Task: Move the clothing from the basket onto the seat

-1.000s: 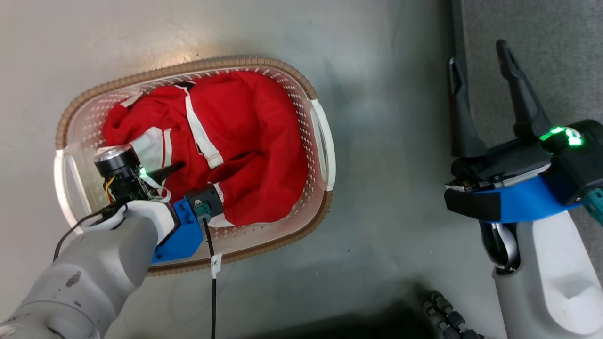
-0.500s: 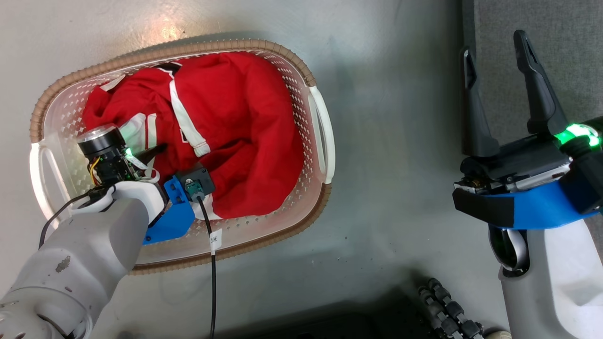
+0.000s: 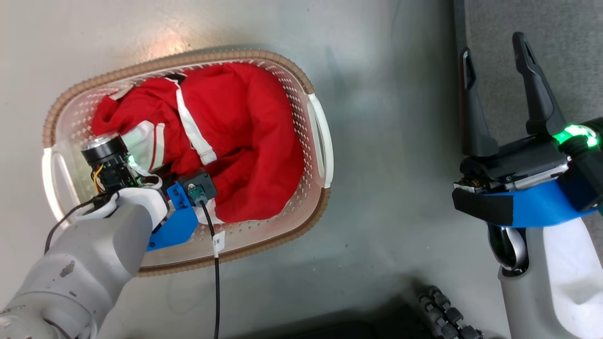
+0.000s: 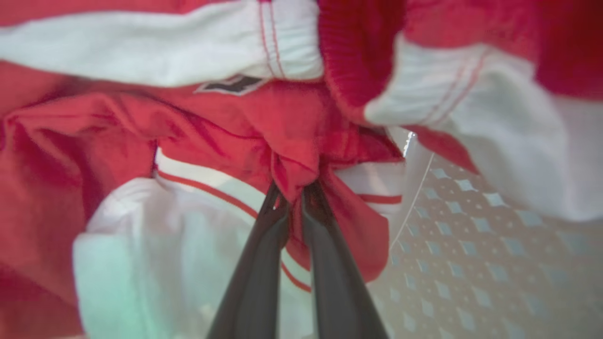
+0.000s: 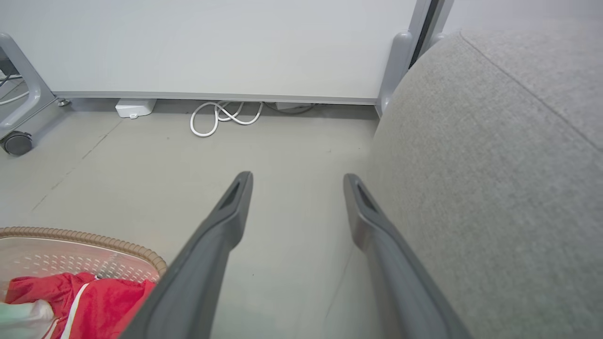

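The left gripper (image 4: 293, 194) has closed. Its fingers now pinch a fold of the clothing (image 3: 245, 141), which lies ahead of it in the basket (image 3: 235, 53). The grasp looks made, so lifting comes next. The right gripper (image 3: 492, 47) hangs wide open and empty, the seat (image 5: 494, 165) just beside it.

The clothing (image 3: 245, 141), red with white panels and thin stripes, is lying crumpled in the basket (image 3: 226, 53) and filling most of it, with one fold being pinched between the left gripper's (image 4: 289, 190) closed fingers. The basket, cream perforated plastic with a brown woven-look rim, is sitting upright. The seat (image 5: 494, 179), grey fabric with a rounded edge and a seam, is standing apart from the basket, on the robot's right.
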Tool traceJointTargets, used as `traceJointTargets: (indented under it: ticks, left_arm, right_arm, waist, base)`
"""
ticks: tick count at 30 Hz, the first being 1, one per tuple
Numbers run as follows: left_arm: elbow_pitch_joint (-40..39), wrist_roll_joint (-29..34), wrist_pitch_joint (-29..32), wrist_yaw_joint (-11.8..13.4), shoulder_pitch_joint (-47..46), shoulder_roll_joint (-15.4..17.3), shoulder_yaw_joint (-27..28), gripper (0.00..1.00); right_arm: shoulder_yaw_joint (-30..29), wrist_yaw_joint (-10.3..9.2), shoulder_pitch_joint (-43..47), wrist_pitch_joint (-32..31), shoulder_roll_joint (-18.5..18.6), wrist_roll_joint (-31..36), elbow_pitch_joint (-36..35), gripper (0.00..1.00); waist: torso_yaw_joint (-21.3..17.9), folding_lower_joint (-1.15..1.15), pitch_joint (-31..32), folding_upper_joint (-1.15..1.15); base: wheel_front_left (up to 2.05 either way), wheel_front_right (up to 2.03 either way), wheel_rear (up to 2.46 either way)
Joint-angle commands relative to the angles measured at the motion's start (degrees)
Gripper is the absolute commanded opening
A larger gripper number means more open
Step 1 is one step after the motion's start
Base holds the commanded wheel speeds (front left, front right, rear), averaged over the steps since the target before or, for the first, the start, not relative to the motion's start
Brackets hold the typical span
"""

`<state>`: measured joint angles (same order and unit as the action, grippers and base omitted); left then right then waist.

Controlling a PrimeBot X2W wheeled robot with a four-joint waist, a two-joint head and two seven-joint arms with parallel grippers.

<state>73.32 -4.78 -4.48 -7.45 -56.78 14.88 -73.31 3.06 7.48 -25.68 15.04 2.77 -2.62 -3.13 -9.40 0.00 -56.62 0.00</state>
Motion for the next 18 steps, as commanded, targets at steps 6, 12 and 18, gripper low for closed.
traceJointTargets:
  ticks: [6,12,18]
  left_arm:
    - [-0.7,-1.9,-1.3,0.0,1.2,-1.0,-0.2,0.00]
    - [-1.9,-3.3,-3.1,0.0,3.1,-2.2,-0.2,0.00]
    - [-2.7,-4.9,-5.2,0.0,5.3,-3.5,-0.2,0.00]
  right_arm:
    - [0.1,0.03,-0.5,0.2,0.2,-0.1,1.4,1.00]
    - [0.1,0.03,0.1,0.2,0.2,0.3,2.6,1.00]
    - [0.0,0.03,1.0,0.2,0.2,0.6,3.9,1.00]
  waist:
    - [0.9,0.00,3.6,0.00]
    - [2.0,0.00,7.4,0.00]
    - [3.5,0.00,11.9,0.00]
  base:
    - [0.00,0.00,0.00]
    - [0.00,0.00,0.00]
    - [0.00,0.00,0.00]
